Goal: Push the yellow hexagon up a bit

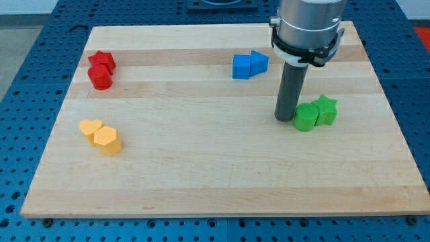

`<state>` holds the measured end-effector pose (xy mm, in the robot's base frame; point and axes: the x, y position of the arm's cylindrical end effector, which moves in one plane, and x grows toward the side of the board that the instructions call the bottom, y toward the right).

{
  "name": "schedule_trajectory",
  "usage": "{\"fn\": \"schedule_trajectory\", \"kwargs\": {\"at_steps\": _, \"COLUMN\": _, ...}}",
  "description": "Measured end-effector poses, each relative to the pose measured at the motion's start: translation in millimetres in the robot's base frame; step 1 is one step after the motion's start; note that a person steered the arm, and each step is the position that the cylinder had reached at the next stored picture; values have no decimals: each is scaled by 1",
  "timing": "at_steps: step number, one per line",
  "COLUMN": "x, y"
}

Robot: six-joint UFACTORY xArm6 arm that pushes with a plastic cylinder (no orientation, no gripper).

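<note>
Where the wooden board [201, 181] meets the view's left, a red star [102, 60] sits touching a red cylinder [101, 77] just below it, and lower down an orange-yellow heart-like block [90, 128] touches the yellow hexagon [107, 141], which lies near the board's lower left. Toward the top centre a blue cube [241, 66] touches a blue triangular block [259, 62]. At the right my tip [285, 118], a plain rod with no jaws, rests just left of the green cylinder [305, 116], which touches a green star [326, 109], well apart from the hexagon.
</note>
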<state>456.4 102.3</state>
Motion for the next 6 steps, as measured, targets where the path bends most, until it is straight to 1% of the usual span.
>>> {"fn": "schedule_trajectory", "kwargs": {"at_steps": 1, "x": 2, "y": -11}}
{"fn": "schedule_trajectory", "kwargs": {"at_steps": 2, "x": 30, "y": -38}}
{"fn": "schedule_trajectory", "kwargs": {"at_steps": 3, "x": 73, "y": -73}}
{"fn": "schedule_trajectory", "kwargs": {"at_steps": 4, "x": 110, "y": -157}}
{"fn": "schedule_trajectory", "kwargs": {"at_steps": 5, "x": 114, "y": -250}}
{"fn": "schedule_trajectory", "kwargs": {"at_steps": 6, "x": 105, "y": -300}}
